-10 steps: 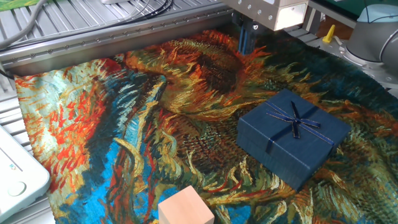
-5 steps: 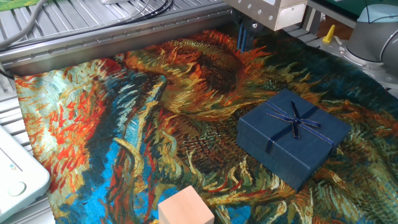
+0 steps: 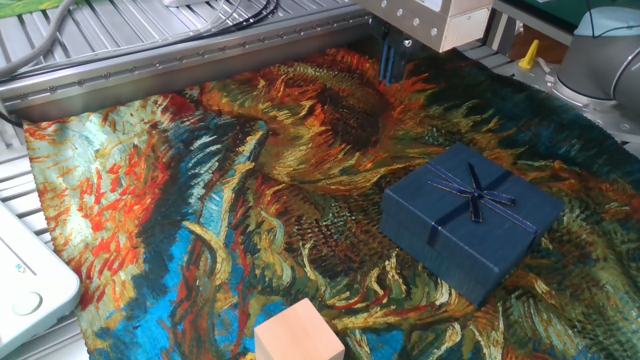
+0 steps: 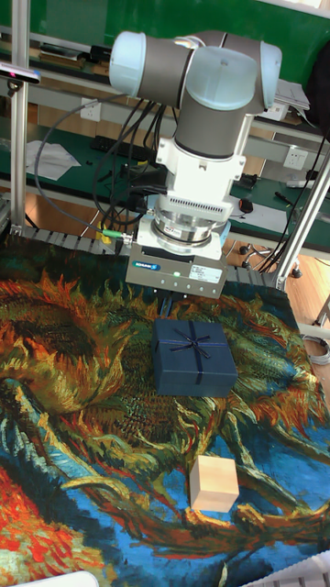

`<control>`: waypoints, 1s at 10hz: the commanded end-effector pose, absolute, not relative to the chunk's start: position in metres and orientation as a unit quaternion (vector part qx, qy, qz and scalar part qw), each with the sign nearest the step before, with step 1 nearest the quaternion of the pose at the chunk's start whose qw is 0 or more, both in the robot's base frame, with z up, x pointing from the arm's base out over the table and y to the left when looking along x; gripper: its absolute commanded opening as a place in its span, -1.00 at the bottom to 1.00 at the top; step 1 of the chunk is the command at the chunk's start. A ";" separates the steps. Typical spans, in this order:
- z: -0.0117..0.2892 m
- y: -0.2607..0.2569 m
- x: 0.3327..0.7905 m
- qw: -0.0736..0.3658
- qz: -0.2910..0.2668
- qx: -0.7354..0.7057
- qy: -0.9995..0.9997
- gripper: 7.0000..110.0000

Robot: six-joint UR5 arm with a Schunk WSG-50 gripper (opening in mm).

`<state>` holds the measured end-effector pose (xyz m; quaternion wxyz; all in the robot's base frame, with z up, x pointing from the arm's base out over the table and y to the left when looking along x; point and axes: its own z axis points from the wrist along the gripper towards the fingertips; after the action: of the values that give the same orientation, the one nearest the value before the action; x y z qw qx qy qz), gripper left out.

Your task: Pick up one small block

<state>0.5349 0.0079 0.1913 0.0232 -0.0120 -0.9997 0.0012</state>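
Careful: your gripper (image 4: 168,299), nearly closed and empty, hangs behind the blue gift box (image 4: 193,357), well apart from the small block (image 4: 214,483) at the cloth's (image 4: 64,367) near edge; a low approach clips the box.

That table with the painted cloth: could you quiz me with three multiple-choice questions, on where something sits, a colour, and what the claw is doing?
1. Where is the small block?
A. on the gift box
B. on the cloth, apart from the gift box
C. in the claw

2. What colour is the gift box?
A. dark blue
B. red
C. white

3. What does the gripper hold?
A. the block
B. the box
C. neither

Answers: 1 B, cloth shows between block and box. 2 A, blue faces and ribbon. 3 C, both lie on the cloth, away from it.
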 end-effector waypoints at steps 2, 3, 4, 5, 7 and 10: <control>0.190 0.017 0.535 0.026 -0.017 -0.009 -0.999 -1.00; 0.189 0.018 0.535 0.026 -0.019 -0.011 -0.999 -1.00; 0.189 0.023 0.536 0.025 -0.028 -0.013 -0.999 -1.00; 0.189 0.022 0.536 0.024 -0.026 -0.009 -0.999 -1.00; 0.189 0.022 0.537 0.022 -0.027 0.001 -0.999 -1.00; 0.188 0.014 0.543 0.010 -0.011 -0.005 -1.000 -1.00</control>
<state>0.5396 0.0164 0.1875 0.0166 -0.0041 -0.9997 -0.0145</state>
